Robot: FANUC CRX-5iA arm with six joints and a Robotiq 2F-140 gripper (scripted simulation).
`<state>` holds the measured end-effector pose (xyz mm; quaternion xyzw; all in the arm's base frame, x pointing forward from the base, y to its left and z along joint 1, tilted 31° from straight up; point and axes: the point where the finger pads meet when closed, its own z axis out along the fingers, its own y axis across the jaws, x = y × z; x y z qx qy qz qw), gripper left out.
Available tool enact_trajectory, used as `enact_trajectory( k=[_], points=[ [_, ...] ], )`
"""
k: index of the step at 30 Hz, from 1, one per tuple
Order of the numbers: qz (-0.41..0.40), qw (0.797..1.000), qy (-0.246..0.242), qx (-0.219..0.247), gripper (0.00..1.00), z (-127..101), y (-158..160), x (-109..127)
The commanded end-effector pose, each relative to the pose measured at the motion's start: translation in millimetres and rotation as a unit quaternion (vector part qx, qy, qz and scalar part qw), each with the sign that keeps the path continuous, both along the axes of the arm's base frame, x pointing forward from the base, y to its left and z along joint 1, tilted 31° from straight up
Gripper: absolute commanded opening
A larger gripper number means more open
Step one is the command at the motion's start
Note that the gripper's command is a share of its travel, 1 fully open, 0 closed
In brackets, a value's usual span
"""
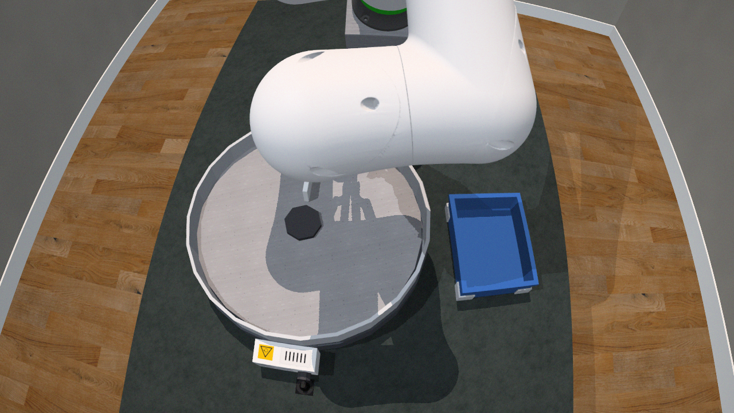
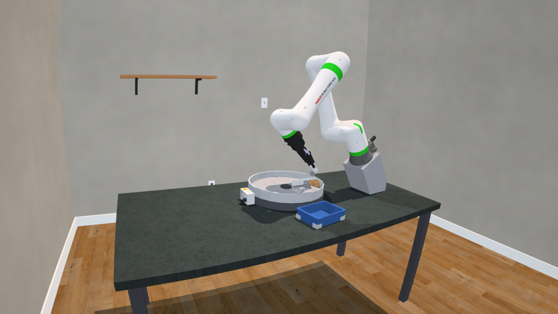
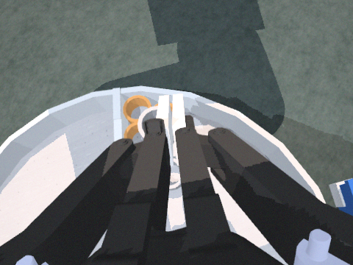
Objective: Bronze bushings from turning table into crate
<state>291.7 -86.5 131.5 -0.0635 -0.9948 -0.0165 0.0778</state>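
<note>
The white FANUC arm [image 1: 461, 97] [image 2: 321, 91] stands bent before me, its elbow [image 2: 338, 61] raised high and its rounded wrist [image 1: 317, 113] [image 2: 284, 119] lower. The black Robotiq end effector [image 2: 314, 168] [image 3: 172, 110] slants downward, back toward the arm's base, its pale fingertips drawn nearly together.
</note>
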Motion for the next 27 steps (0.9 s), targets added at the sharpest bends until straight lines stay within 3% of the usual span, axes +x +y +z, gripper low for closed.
enact_trajectory(
  k=[1,27],
  points=[
    [0.000,1.000,0.000,0.000,0.00,0.1,0.0,0.1],
    [0.000,1.000,0.000,0.000,0.00,3.3,-2.9,5.1]
  ],
)
